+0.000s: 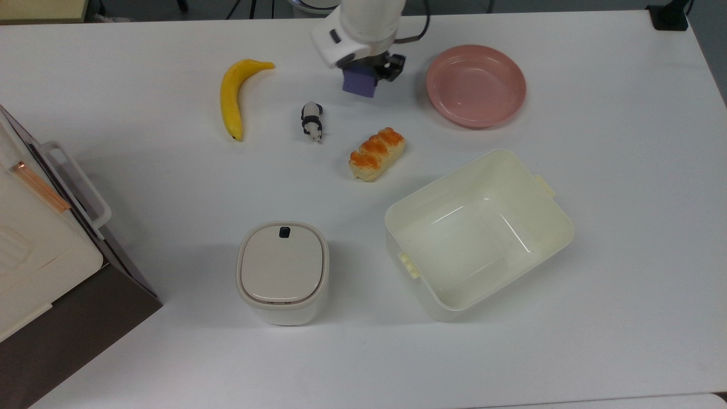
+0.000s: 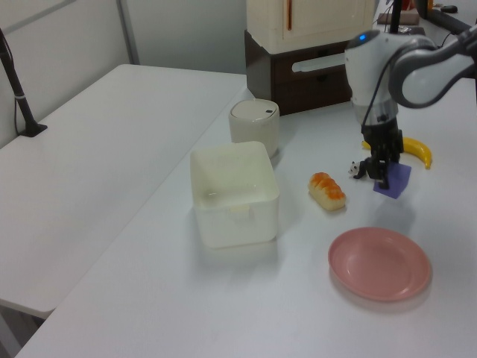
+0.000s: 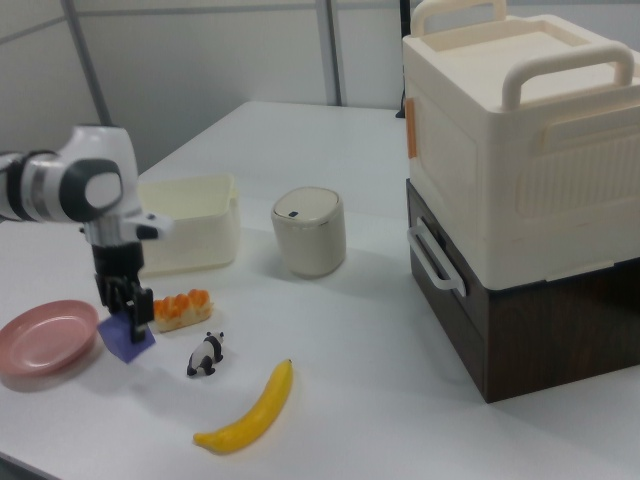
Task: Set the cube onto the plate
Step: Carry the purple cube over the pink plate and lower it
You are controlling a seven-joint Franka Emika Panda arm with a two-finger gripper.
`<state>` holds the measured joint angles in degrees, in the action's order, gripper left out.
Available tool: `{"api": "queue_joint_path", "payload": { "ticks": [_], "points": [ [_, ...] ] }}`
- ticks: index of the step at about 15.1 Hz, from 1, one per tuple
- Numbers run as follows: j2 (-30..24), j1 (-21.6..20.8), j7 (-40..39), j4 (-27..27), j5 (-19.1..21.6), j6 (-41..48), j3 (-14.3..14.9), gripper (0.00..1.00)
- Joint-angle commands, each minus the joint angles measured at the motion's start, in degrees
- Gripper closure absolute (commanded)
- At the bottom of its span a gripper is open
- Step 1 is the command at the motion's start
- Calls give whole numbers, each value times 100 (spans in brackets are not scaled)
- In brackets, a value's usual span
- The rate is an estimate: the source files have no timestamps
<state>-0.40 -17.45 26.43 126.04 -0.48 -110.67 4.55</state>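
My gripper (image 1: pixel 370 72) is shut on the purple-blue cube (image 1: pixel 360 83) and holds it slightly tilted, just above the table. In the left view the gripper (image 2: pixel 381 171) hangs straight down from the white arm, with the cube (image 2: pixel 393 181) clamped at its fingertips. In the right view the cube (image 3: pixel 126 338) hangs under the gripper (image 3: pixel 124 304). The round pink plate (image 1: pixel 476 85) lies empty a short way to the top view's right of the cube, in the left view nearer the camera (image 2: pixel 380 263), and at the right view's left edge (image 3: pixel 45 340).
A panda toy (image 1: pixel 312 121), a bread roll (image 1: pixel 377 153) and a banana (image 1: pixel 233 96) lie close to the cube. A cream rectangular tub (image 1: pixel 477 238) and a lidded white bin (image 1: pixel 282 270) stand nearer the front. Stacked storage boxes (image 1: pixel 34 244) fill the top view's left edge.
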Motion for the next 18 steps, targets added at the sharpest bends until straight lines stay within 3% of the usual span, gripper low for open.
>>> {"api": "queue_joint_path", "payload": {
  "ticks": [1, 3, 5, 9, 11, 12, 15, 18],
  "points": [
    [-31, -1029, -94, -335, -214, 265, 37, 58],
    [4, -1479, -234, -344, -313, 195, 37, 57],
    [118, -1892, -349, -440, -304, 73, 37, 49],
    [549, -2359, -349, -589, -313, -350, 37, 39],
    [593, -2386, -349, -642, -313, -350, 37, 20],
    [593, -2386, -349, -695, -313, -315, 37, 0],
    [567, -2377, -358, -800, -322, -167, 46, 0],
    [558, -2228, -445, -1449, -418, 684, 107, 0]
  ]
}}
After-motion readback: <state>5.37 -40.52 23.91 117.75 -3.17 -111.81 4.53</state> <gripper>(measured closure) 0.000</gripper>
